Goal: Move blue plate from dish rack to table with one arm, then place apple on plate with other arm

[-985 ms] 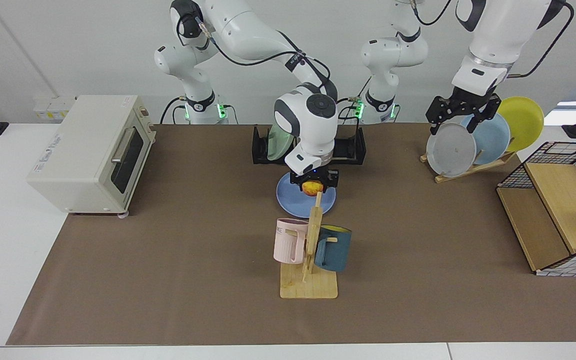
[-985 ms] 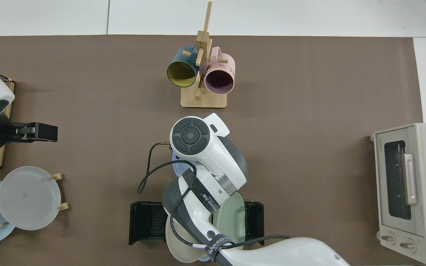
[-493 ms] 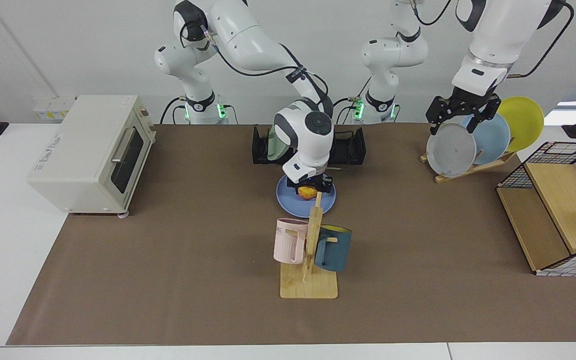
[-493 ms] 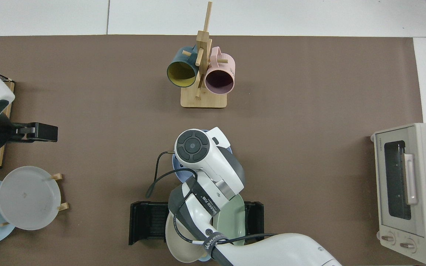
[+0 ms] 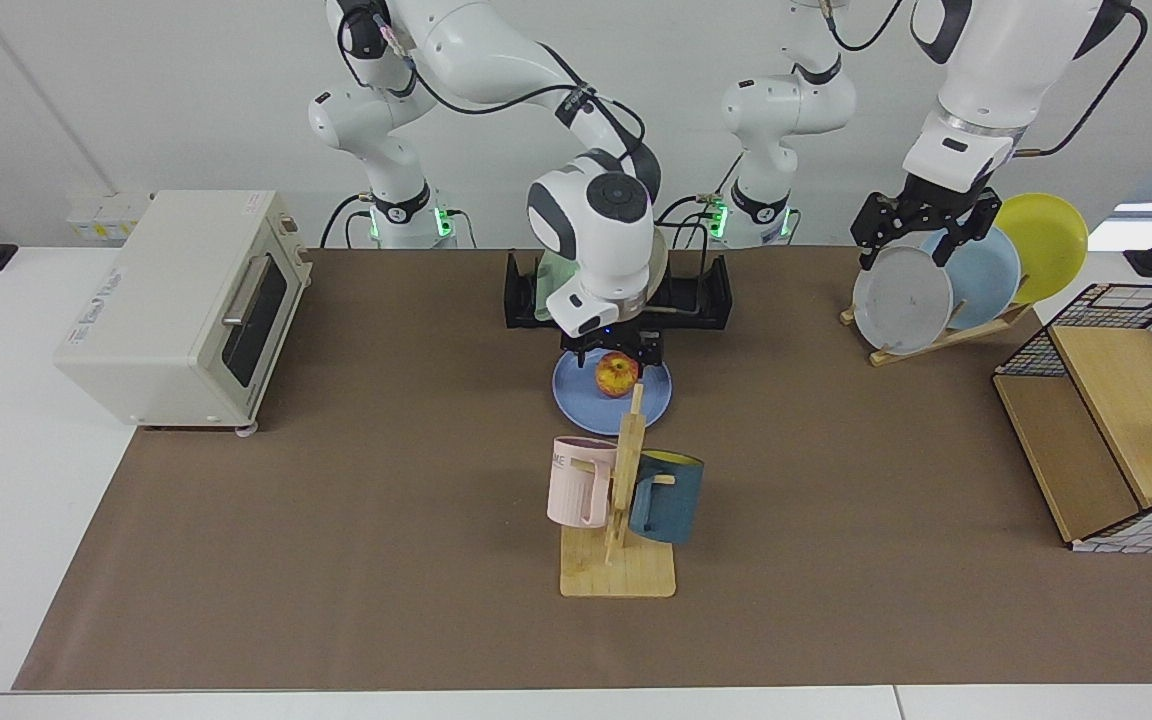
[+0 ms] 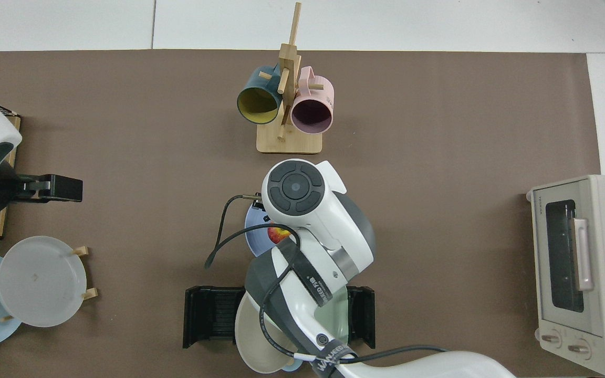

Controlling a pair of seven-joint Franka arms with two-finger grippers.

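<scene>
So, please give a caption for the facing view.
Apple on blue plate, right tool open above; left tool waits.

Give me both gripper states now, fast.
Right gripper: open, just above the apple on the blue plate.
Left gripper: open, empty, waiting by the wooden plate stand.

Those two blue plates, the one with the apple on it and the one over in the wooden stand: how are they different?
The blue plate lies flat on the brown mat; the paler blue plate stands on edge in the wooden stand. The flat one is a deeper periwinkle, the standing one a light sky blue. The flat one holds the apple, with the right pincer open just above; the standing one is partly hidden behind a grey plate, with the left pincer close by. Both are round and shallow.
</scene>
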